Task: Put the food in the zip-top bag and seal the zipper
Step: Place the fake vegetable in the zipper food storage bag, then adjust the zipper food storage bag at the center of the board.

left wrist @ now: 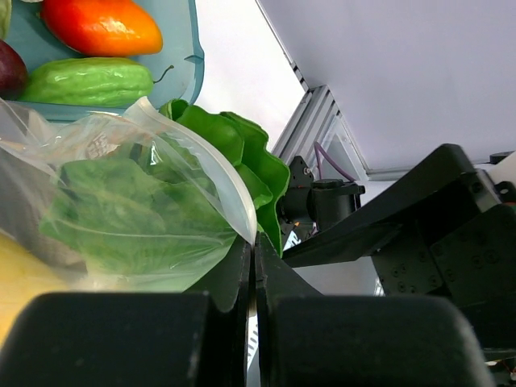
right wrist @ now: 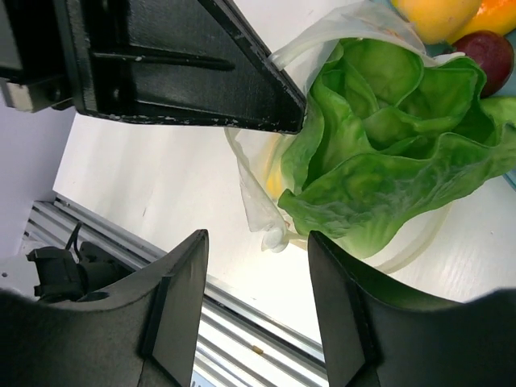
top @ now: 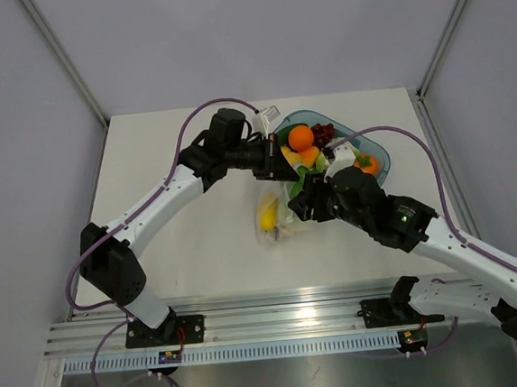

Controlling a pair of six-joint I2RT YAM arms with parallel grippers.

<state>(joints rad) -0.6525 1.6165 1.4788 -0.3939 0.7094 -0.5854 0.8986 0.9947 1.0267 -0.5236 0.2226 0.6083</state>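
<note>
Just beside the teal tray (left wrist: 179, 40), the lettuce (right wrist: 379, 153) lies half inside the zip-top bag (left wrist: 105, 145). The left gripper (left wrist: 253, 258) is clenched on the bag's rim, and the right gripper (right wrist: 258, 270) hovers over the lettuce with jaws released

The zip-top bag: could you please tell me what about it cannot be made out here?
Top external: the zip-top bag is small and blurred; the zipper cannot be told.
Left wrist: the left gripper covers the bag's lower part.
Right wrist: the lettuce hides the bag's inside.
</note>
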